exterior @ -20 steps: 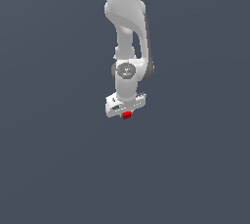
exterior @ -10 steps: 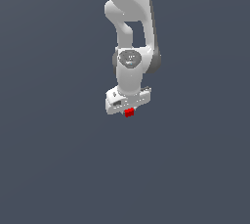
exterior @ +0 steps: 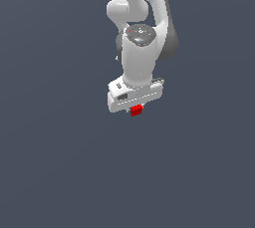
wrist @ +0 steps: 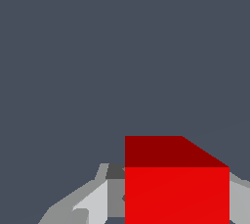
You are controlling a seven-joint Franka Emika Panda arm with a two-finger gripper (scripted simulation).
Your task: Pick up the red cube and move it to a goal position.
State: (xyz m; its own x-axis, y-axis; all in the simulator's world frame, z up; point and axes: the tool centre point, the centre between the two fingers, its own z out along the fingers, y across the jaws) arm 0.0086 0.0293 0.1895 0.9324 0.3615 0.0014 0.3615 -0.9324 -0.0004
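red cube (exterior: 136,110) sits clamped between the fingers of my gripper (exterior: 135,108), tucked under the white hand, so it travels with the arm. in the wrist view the red cube (wrist: 177,189) fills the space between the grey fingers (wrist: 93,203); i see no goal marker.

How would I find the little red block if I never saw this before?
Look for the big white robot arm and follow it down to its claw. The red cube sits right there between the fingers. It is the only red thing; everything else is white or grey.
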